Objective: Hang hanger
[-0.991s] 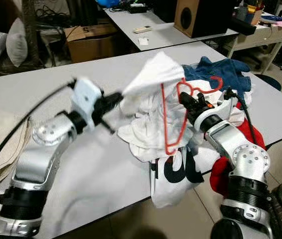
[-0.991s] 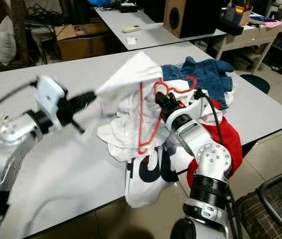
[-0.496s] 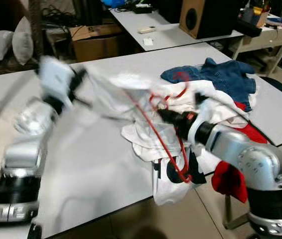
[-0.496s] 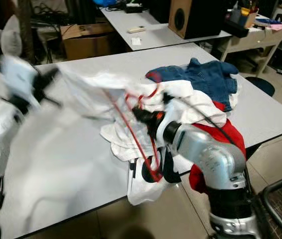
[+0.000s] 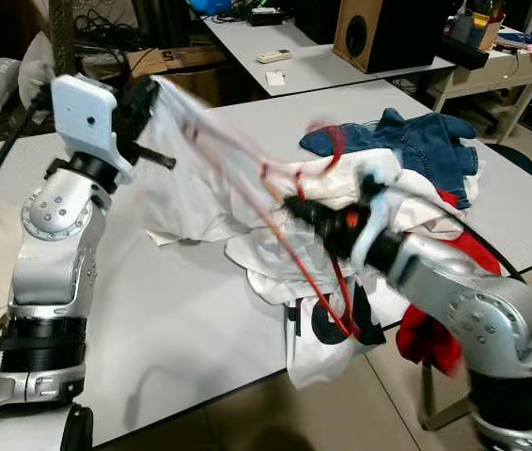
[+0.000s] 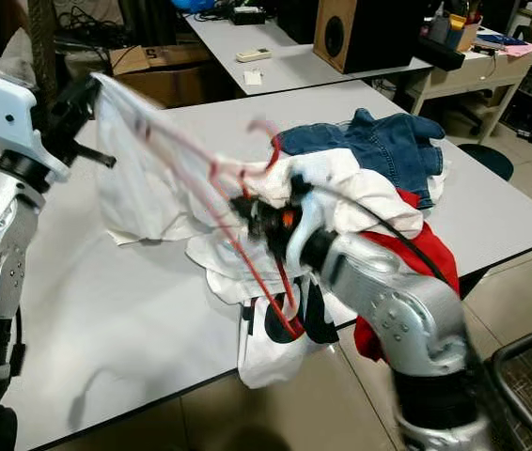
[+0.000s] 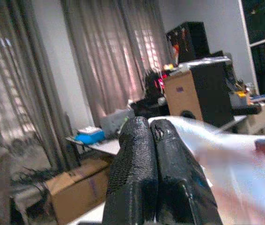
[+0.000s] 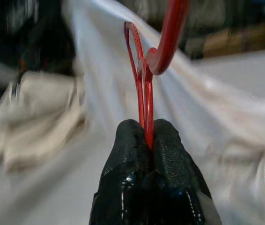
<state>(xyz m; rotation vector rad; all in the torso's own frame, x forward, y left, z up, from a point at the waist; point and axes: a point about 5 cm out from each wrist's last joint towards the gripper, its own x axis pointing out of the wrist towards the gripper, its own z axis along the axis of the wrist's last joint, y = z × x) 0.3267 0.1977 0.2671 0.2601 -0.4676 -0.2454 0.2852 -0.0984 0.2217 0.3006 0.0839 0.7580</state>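
Note:
My right gripper [image 5: 311,209] is shut on a red wire hanger [image 5: 289,235] over the clothes pile at the middle of the white table [image 5: 181,310]; the right wrist view shows the hanger [image 8: 145,93] pinched between the fingertips. One of the hanger's arms runs inside a white shirt [image 5: 200,178]. My left gripper [image 5: 148,94], raised at the left, is shut on that shirt's edge and holds it stretched up off the table. The left wrist view shows the closed fingers [image 7: 146,173] with white cloth [image 7: 226,154] beside them.
A pile of clothes lies on the table's right half: a denim jacket [image 5: 416,146], white garments [image 5: 322,282] hanging over the front edge, a red garment [image 5: 435,329]. A second table with a speaker [image 5: 388,33] stands behind. A cardboard box [image 5: 186,66] sits on the floor.
My left gripper has swung up and left, pulling the white shirt taut. The right gripper moved left with the hanger, one of whose arms now reaches into the stretched shirt. The camera shifted slightly.

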